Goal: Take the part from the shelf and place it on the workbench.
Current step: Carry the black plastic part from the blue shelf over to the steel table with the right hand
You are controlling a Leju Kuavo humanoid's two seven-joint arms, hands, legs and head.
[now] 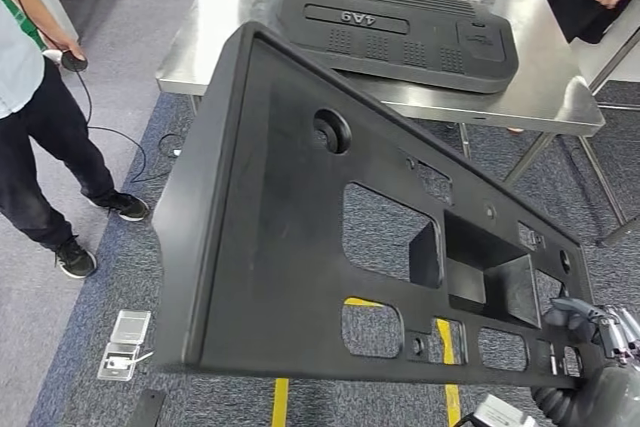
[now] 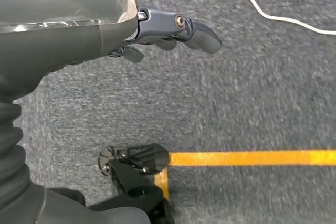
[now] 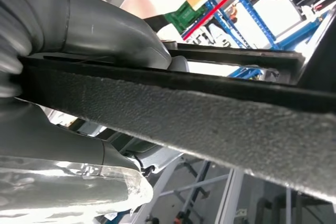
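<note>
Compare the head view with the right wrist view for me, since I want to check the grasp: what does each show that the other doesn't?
Head view alone: the whole black part with its cut-outs, held up in front of the steel workbench, where a second black panel lies, and a person at the left. Right wrist view alone: the part's edge close up, clamped between the thick grey thumb and the hand's cover below. Both share: the right hand holding the part.
</note>
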